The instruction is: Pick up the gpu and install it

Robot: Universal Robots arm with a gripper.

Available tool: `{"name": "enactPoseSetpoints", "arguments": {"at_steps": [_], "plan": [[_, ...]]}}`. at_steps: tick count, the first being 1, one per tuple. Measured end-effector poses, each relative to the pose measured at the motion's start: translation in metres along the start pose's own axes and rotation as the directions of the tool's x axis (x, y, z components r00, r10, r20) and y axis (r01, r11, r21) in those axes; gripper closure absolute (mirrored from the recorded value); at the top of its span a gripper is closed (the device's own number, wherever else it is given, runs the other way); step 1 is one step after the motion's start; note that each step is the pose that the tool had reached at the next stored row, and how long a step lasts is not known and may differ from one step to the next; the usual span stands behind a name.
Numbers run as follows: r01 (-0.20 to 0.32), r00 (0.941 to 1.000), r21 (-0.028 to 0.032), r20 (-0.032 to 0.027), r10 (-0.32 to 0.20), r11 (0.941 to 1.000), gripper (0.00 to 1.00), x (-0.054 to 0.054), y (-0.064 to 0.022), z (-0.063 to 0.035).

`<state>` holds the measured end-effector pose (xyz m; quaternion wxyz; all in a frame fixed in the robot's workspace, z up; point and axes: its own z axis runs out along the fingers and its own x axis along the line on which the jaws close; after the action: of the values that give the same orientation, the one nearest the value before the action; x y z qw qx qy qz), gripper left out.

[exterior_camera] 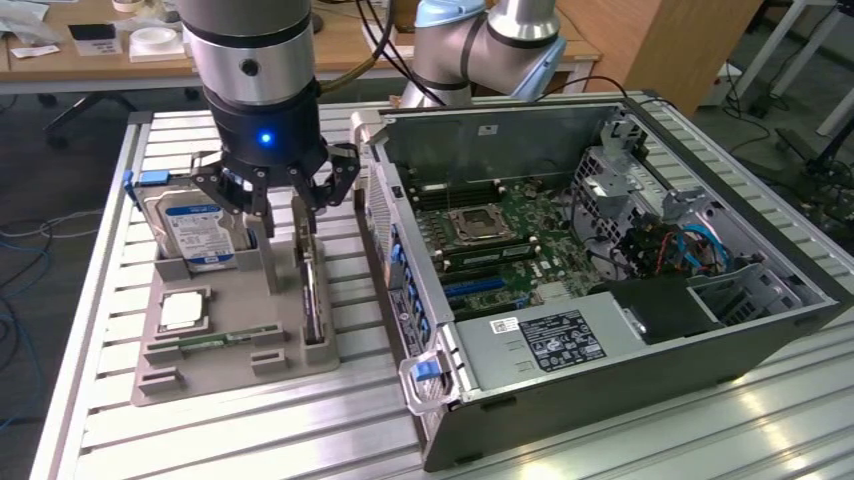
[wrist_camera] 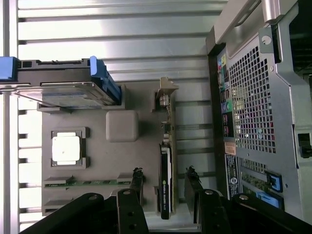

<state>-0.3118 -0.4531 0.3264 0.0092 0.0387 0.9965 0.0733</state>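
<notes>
Robot gripper (exterior_camera: pixel 284 215) hangs low over a grey parts tray (exterior_camera: pixel 240 375) in the left half of the exterior view, on a table of aluminium slats (exterior_camera: pixel 200 440). A blue light glows on the wrist above it. The gpu (exterior_camera: pixel 311 300) stands on its long edge in a slot along the tray's side nearest the computer case (exterior_camera: pixel 747 330). It is upright, thin and dark from this angle.

In the wrist view the gripper (wrist_camera: pixel 165 176) straddles that card. The two black fingers (wrist_camera: pixel 137 178) are spread wide, one on each side of the gpu (wrist_camera: pixel 166 187), with a clear gap between each tip and the card. Nothing is gripped. The card's silver end bracket (wrist_camera: pixel 166 92) sits at the far end of the slot, away from the fingers.

Elsewhere on the tray (wrist_camera: pixel 122 156), a hard drive (exterior_camera: pixel 198 235) with a blue-and-white label stands upright at the back, toward the upper left of the exterior frame. In the wrist view the hard drive (wrist_camera: pixel 68 95) shows blue rails along its edges. A square processor chip (exterior_camera: pixel 183 310) lies flat in its own recess (wrist_camera: pixel 66 148), and a narrow green memory stick (exterior_camera: pixel 220 338) lies near the tray's front (wrist_camera: pixel 92 183).

The case lies open on its side across the right half of the exterior view, its motherboard (exterior_camera: pixel 494 240) exposed. Its perforated rear panel (wrist_camera: pixel 253 97) stands just beside the tray.
</notes>
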Motion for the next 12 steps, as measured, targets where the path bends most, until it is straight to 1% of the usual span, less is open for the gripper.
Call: {"name": "enactPoseSetpoints", "arguments": {"at_steps": [5,12], "plan": [[0.0,1.0,0.0,0.0,0.0,1.0,0.53,0.0001,-0.0007,0.0048],[0.0,1.0,0.0,0.0,0.0,1.0,0.53,0.0001,-0.0013,0.0086]]}}
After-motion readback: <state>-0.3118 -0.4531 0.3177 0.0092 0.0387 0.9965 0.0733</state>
